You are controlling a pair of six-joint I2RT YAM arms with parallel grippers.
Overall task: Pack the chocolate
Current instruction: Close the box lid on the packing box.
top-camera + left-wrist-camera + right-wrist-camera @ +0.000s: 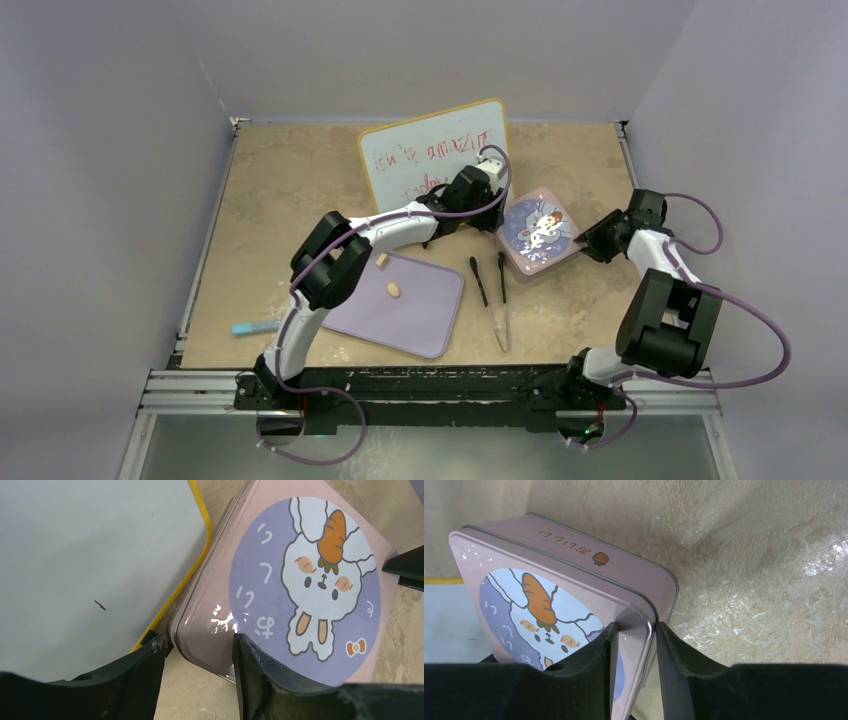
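Note:
Two tan pieces of chocolate (394, 291) lie on the lavender tray (420, 325); the second piece (381, 260) is near its far edge. The pink box (540, 232) with a rabbit lid (310, 580) sits lid-on at the right of the whiteboard. My right gripper (636, 627) is part open on the box's (574, 570) right corner rim, one finger on the lid and one outside; in the top view the right gripper (587, 240) meets that corner. My left gripper (198, 642) stands open astride the box's left corner, and in the top view the left gripper (493, 214) is there too.
A yellow-framed whiteboard (435, 150) lies behind the box, touching it. Black-tipped tongs (497, 300) lie between the tray and the box. A small blue strip (255, 327) lies at the near left. The table edge (400, 368) runs just past the tray.

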